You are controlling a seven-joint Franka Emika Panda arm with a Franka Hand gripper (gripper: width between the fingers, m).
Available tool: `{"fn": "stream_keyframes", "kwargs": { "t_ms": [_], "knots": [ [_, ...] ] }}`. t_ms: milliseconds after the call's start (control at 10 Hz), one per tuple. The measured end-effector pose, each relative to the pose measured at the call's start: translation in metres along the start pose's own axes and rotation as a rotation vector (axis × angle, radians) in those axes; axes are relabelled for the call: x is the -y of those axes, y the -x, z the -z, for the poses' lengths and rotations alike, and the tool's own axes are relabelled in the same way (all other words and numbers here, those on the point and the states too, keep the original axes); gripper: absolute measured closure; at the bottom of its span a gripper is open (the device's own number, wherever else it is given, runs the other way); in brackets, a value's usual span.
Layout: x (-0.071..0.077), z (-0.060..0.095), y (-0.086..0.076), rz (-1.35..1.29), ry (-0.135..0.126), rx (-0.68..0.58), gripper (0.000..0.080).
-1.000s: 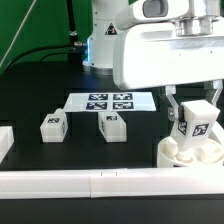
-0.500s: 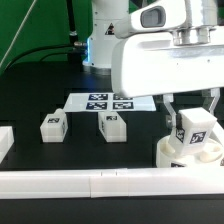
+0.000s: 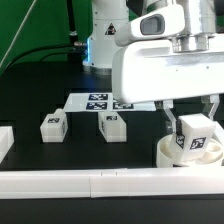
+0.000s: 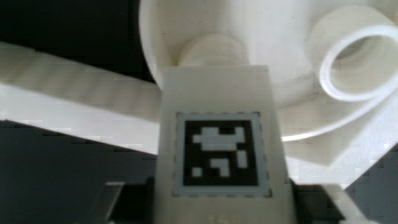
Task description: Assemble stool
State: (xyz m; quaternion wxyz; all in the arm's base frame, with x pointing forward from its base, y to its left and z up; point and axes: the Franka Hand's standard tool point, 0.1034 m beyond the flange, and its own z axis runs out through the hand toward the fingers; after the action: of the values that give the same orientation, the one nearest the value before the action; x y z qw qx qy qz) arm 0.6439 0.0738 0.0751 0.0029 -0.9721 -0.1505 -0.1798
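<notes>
My gripper [image 3: 191, 112] is shut on a white blocky stool leg [image 3: 194, 130] with a square tag. It holds the leg upright on top of the round white seat drum [image 3: 172, 154] at the exterior view's right, with the leg's lower end in or on the drum. In the wrist view the tagged leg [image 4: 217, 130] fills the middle, held between my dark fingers [image 4: 121, 200], with the drum's curved rim [image 4: 267, 40] and a round socket ring [image 4: 356, 70] beyond it. Two more tagged legs [image 3: 52, 125] [image 3: 112, 126] lie loose on the black table.
The marker board [image 3: 100, 101] lies flat behind the loose legs. A long white rail block [image 3: 90, 182] runs along the front edge. Another white block [image 3: 4, 140] sits at the exterior view's left edge. The robot base [image 3: 105, 35] stands at the back.
The gripper with the leg has shifted slightly down onto the seat drum. The two loose legs have not moved.
</notes>
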Motion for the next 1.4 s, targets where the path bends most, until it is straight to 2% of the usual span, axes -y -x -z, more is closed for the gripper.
{"fn": "stream_keyframes", "kwargs": {
  "t_ms": [300,400,500,600,700,1200,1400],
  "knots": [
    [0.0,0.0,0.0,0.0,0.001,-0.006,0.0462],
    [0.0,0.0,0.0,0.0,0.001,-0.006,0.0381],
    [0.0,0.0,0.0,0.0,0.001,-0.006,0.0203],
    [0.0,0.0,0.0,0.0,0.001,-0.006,0.0203],
    [0.0,0.0,0.0,0.0,0.001,-0.006,0.0158],
    [0.0,0.0,0.0,0.0,0.001,-0.004,0.015],
    [-0.013,0.003,0.0,-0.031,-0.024,0.05,0.015]
  ]
}}
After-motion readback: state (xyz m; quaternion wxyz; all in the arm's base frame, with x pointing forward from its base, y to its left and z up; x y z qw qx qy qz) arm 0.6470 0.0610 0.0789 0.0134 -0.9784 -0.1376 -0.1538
